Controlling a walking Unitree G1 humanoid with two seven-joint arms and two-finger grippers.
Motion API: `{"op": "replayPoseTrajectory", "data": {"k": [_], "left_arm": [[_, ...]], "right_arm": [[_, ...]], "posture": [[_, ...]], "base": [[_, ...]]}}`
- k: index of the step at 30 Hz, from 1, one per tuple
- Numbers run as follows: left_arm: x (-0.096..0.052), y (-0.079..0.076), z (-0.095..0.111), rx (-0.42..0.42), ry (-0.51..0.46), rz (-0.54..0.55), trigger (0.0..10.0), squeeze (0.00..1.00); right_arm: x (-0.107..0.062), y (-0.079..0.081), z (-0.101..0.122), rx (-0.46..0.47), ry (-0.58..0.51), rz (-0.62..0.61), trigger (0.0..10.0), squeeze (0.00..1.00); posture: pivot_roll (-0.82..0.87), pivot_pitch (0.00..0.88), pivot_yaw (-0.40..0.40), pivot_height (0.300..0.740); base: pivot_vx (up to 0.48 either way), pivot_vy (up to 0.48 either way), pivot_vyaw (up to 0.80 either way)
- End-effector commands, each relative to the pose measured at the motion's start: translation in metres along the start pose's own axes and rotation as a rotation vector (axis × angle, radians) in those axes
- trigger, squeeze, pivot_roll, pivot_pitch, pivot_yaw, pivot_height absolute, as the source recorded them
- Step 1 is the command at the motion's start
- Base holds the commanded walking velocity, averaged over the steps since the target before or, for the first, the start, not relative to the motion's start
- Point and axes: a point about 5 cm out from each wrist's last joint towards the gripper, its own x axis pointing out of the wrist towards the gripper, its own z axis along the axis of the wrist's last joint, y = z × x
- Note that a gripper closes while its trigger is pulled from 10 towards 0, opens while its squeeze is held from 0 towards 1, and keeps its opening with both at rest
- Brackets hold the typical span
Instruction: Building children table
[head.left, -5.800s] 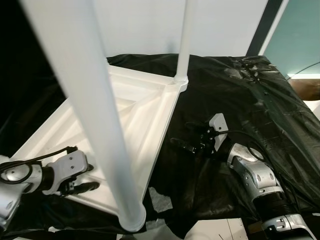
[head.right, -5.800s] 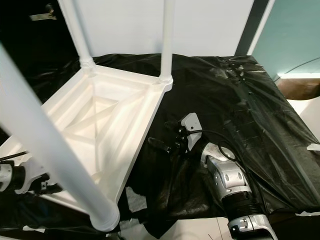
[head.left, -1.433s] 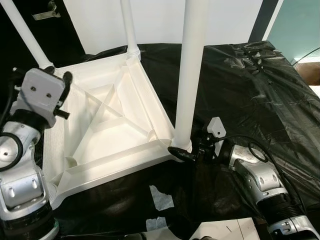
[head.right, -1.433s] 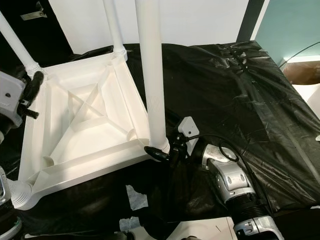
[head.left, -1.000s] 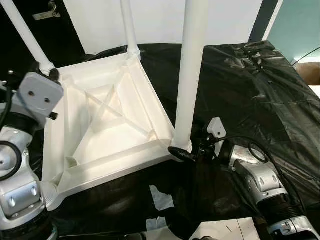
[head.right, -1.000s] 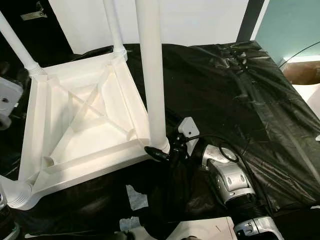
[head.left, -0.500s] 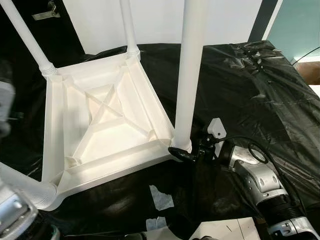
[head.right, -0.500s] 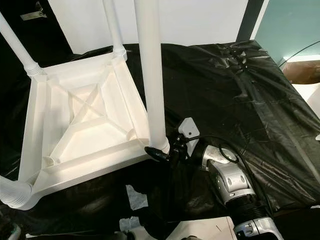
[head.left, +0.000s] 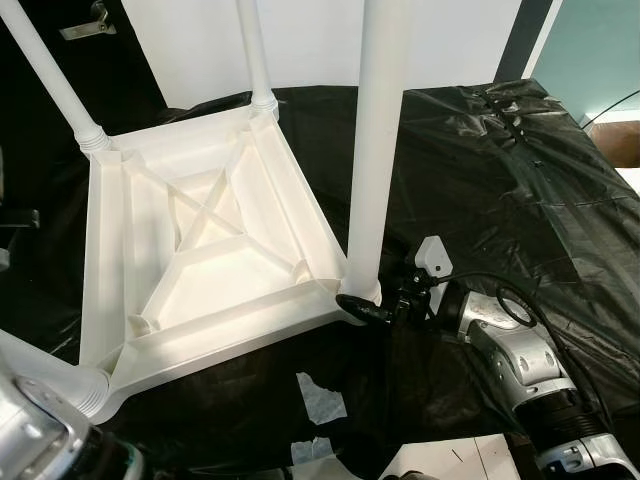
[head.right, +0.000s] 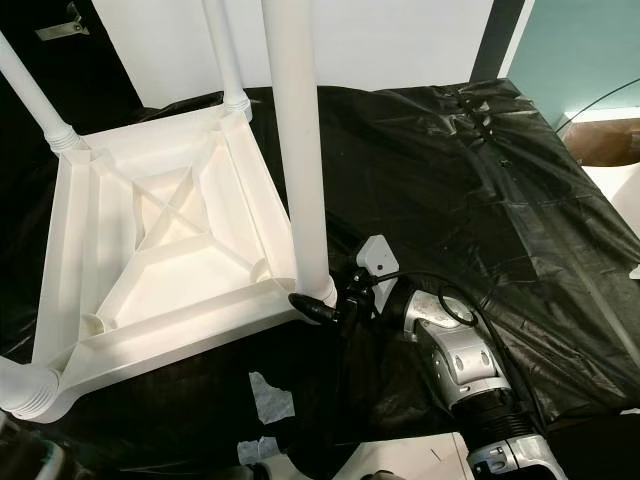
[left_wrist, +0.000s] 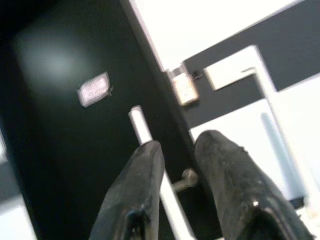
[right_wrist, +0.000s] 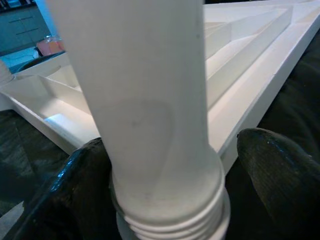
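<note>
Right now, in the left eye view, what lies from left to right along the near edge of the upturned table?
Near-left table leg → white table frame → near-right leg → right gripper at its base → black plastic sheet.

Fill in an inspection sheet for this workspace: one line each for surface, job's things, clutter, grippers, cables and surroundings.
Surface: crinkled black plastic sheet covering the work area.
Job's things: white plastic children's table lying upside down, ribbed underside up; four white tube legs upright in its corners, the nearest-right white leg by the right gripper.
Clutter: torn pale scraps of paper or tape on the sheet before the table.
Grippers: right gripper at the base of that leg, fingers open either side of it; left gripper raised, aimed at a dark door, fingers slightly apart, holding nothing.
Cables: black cable looped along the right wrist.
Surroundings: white wall, dark door, teal panel.
</note>
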Motion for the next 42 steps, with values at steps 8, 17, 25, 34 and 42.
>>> {"op": "replayPoseTrajectory", "data": {"k": [8, 17, 25, 34, 42], "left_arm": [[-0.013, -0.02, -0.002, -0.049, -0.008, -0.121, 10.0, 0.0], [-0.033, -0.052, -0.023, -0.017, 0.057, -0.342, 10.0, 0.0], [-0.054, -0.1, -0.068, -0.282, 0.362, -0.517, 10.0, 0.0], [-0.086, -0.135, -0.082, -0.422, 0.503, -0.833, 10.0, 0.0], [-0.102, -0.14, -0.076, -0.482, 0.531, -1.021, 10.0, 0.0]], "right_arm": [[0.003, 0.002, 0.001, -0.011, 0.004, 0.026, 10.0, 0.0], [0.005, 0.003, 0.002, -0.012, -0.002, 0.026, 10.0, 0.0], [0.012, 0.006, 0.002, -0.01, -0.016, 0.032, 10.0, 0.0], [0.021, 0.006, 0.006, -0.023, -0.03, 0.054, 10.0, 0.0], [0.031, -0.001, 0.01, -0.039, -0.037, 0.047, 10.0, 0.0]], "posture": [[0.13, 0.146, 0.047, 0.74], [0.14, 0.153, 0.053, 0.74], [0.15, 0.15, 0.051, 0.74], [0.14, 0.131, 0.035, 0.74], [0.14, 0.117, 0.02, 0.74]], "base": [[0.0, 0.0, 0.0], [0.0, 0.0, 0.0], [0.0, 0.0, 0.0], [0.0, 0.0, 0.0], [0.0, 0.0, 0.0]]}}
